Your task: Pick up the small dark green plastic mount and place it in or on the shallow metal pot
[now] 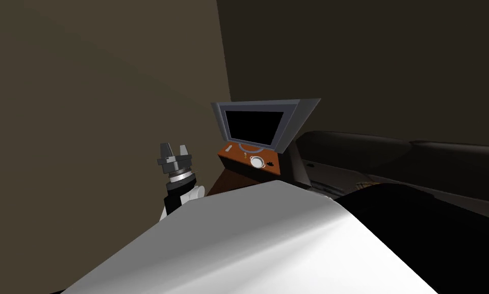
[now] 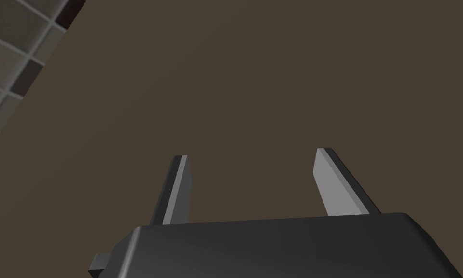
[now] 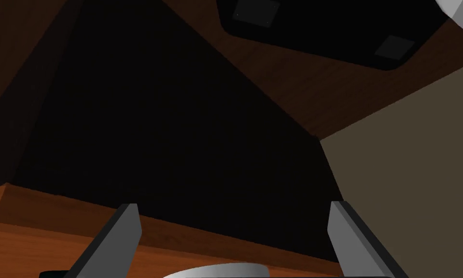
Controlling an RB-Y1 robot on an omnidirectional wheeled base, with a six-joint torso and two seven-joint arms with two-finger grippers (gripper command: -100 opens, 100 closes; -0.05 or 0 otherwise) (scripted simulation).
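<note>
Brown cabinet top (image 1: 232, 152) carries pot (image 1: 257, 162) beside dark mount (image 1: 271, 164); left hand (image 2: 252, 153), right hand (image 3: 232, 204) spread wide.

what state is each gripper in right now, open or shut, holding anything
Left gripper: open, holding nothing.
Right gripper: open, holding nothing.
</note>
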